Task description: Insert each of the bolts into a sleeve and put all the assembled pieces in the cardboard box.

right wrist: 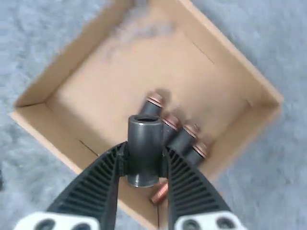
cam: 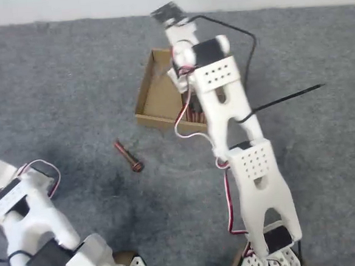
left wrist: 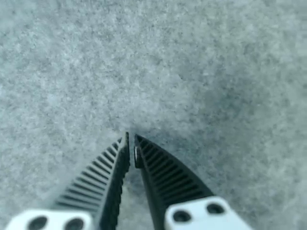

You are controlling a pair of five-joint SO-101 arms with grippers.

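Your right tool (right wrist: 143,149) grips a dark grey metal sleeve (right wrist: 144,136) above the brown cardboard box (right wrist: 33,103) near the far edge of the grey worktop (left wrist: 192,57) — your left tool (left wrist: 131,140) is all but closed, empty.

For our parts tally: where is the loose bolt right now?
High view: the bolt lies alone on the carpet, just off the cardboard box's near-left corner.

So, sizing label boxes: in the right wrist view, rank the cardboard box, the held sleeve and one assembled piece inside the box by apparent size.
1. cardboard box
2. held sleeve, in the right hand
3. assembled piece; it may only look smaller because it lies farther from the camera.
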